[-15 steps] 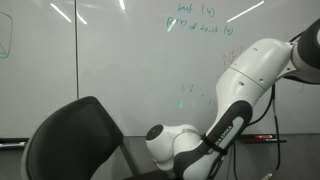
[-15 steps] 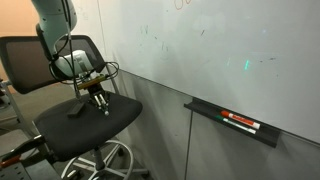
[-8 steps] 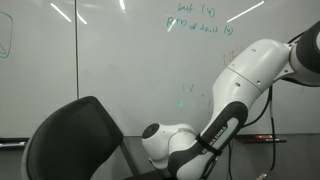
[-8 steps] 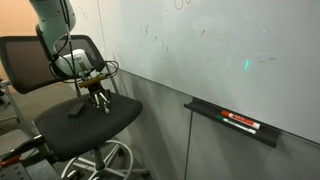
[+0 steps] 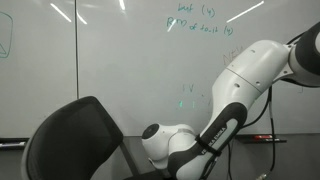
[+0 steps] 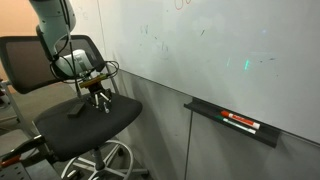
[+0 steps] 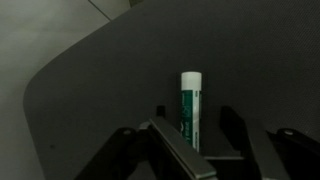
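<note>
In the wrist view a green-and-white marker (image 7: 190, 105) lies on the black seat of an office chair (image 7: 90, 90). It sits between my gripper's (image 7: 200, 125) two fingers, close to the left one and apart from the right one. The jaws are spread and hold nothing. In an exterior view the gripper (image 6: 98, 103) hangs just above the chair seat (image 6: 95, 132), fingers pointing down. A small dark object (image 6: 76, 110) lies on the seat beside it. In an exterior view only the arm (image 5: 195, 140) shows to the right of the chair back (image 5: 70, 140); the gripper is hidden there.
A whiteboard (image 6: 200, 50) runs along the wall next to the chair; it also shows in an exterior view (image 5: 120, 60). Its tray (image 6: 203, 108) holds red and green-and-white markers (image 6: 240, 122). The chair's backrest (image 6: 30, 62) and wheeled base (image 6: 105, 160) stand around the seat.
The arm's wrist has shifted slightly sideways in an exterior view. The gripper stays just above the seat with its jaws spread.
</note>
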Robot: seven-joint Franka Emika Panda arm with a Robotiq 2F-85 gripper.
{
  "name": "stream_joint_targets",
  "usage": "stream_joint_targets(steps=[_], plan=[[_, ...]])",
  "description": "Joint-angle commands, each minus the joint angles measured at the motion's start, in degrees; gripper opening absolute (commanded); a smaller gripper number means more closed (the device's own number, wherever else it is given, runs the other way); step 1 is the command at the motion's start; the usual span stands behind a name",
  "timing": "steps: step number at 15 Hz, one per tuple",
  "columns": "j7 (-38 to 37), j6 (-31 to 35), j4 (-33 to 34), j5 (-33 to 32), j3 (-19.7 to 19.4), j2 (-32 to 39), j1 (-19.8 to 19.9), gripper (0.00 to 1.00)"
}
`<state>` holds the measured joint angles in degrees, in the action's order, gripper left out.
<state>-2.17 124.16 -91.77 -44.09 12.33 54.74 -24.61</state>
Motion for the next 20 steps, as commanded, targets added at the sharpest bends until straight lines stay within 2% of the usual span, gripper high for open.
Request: stream_joint_targets(steps=[1,2,3,13,20], plan=[[0.59,-0.24,-0.02,2.28,-0.91,-0.48,-0.93,0.91],[0.67,-0.40,-0.50,2.70,-0.79,-1.05,-0.88,0.99],[0.80,-0.73,-0.85,3.17,-0.70,-1.51,-0.86,1.00],[2.83,-4.69,-5.07,4.79,0.00,-10.26,-1.40,1.00],[2.00,-4.61,-8.32,9.67,2.82,-12.82,-2.69,1.00]])
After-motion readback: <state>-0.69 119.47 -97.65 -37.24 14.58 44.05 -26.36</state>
